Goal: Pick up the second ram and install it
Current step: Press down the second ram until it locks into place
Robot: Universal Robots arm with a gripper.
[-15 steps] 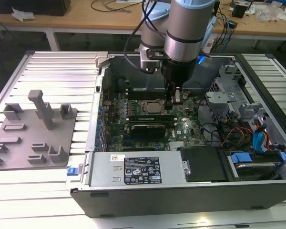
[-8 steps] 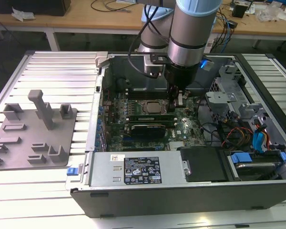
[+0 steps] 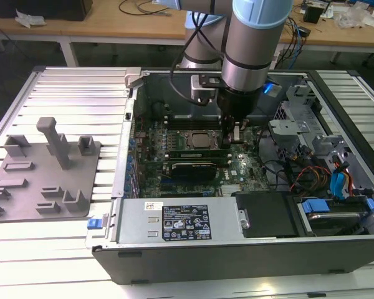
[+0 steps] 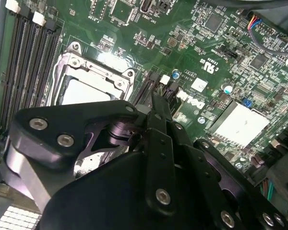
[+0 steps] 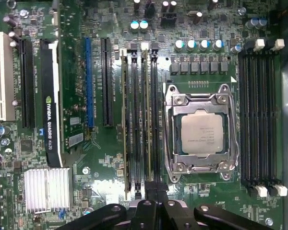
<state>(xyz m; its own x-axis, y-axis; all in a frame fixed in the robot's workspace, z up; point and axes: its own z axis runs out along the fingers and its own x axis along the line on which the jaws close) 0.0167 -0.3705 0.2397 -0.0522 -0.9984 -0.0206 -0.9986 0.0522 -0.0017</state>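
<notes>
In the first wrist view the second ram stands in a black slot beside the silver processor, a long thin green edge running the slot's length. My gripper is shut, its tips together at one end of that stick, touching or just above it. A similar green stick sits two slots over. In the exterior view the gripper reaches down inside the open computer case, next to the processor. In the second wrist view the narrow tip of the gripper points at the slots by the socket.
A black graphics card and a finned heatsink lie beyond the ram slots. More black slots with white clips flank the processor's other side. Cables and drive bays crowd the exterior view's right. A grey fixture stands outside the case.
</notes>
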